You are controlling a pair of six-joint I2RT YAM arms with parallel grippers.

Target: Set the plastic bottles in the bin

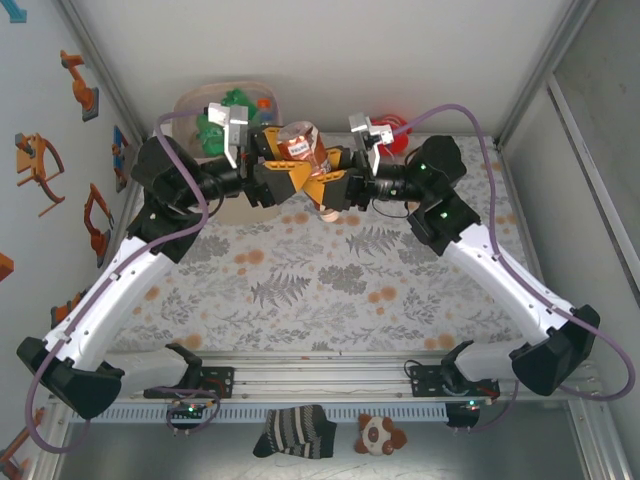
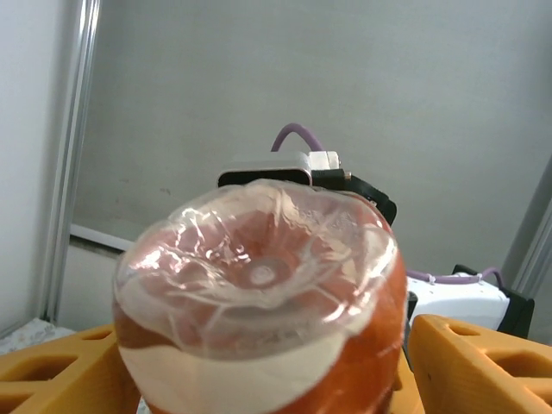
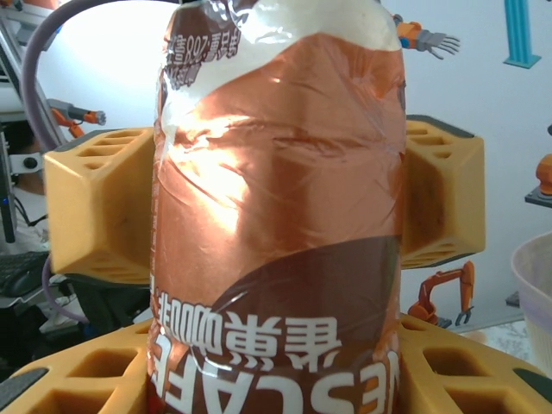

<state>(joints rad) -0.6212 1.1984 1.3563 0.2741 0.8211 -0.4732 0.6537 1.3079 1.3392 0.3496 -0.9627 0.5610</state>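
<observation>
A plastic bottle (image 1: 300,150) with an orange-brown label hangs in the air at the back middle, between both arms. My right gripper (image 1: 332,188) is shut on its labelled body (image 3: 276,216), and the yellow fingers (image 3: 483,362) press it from both sides. My left gripper (image 1: 283,168) stands round the bottle's clear base (image 2: 259,285). Its fingers (image 3: 95,207) sit close on either side, and a thin gap shows by one finger (image 2: 466,362). The pale pink bin (image 1: 195,100) stands at the back left, just behind the left gripper. Green bottles (image 1: 213,122) lie inside it.
A red round toy (image 1: 398,140) sits at the back right behind the right wrist. A leaf-patterned mat (image 1: 330,280) covers the table. The enclosure walls stand close on both sides. A striped sock (image 1: 295,432) and a small plush toy (image 1: 378,433) lie below the arm bases.
</observation>
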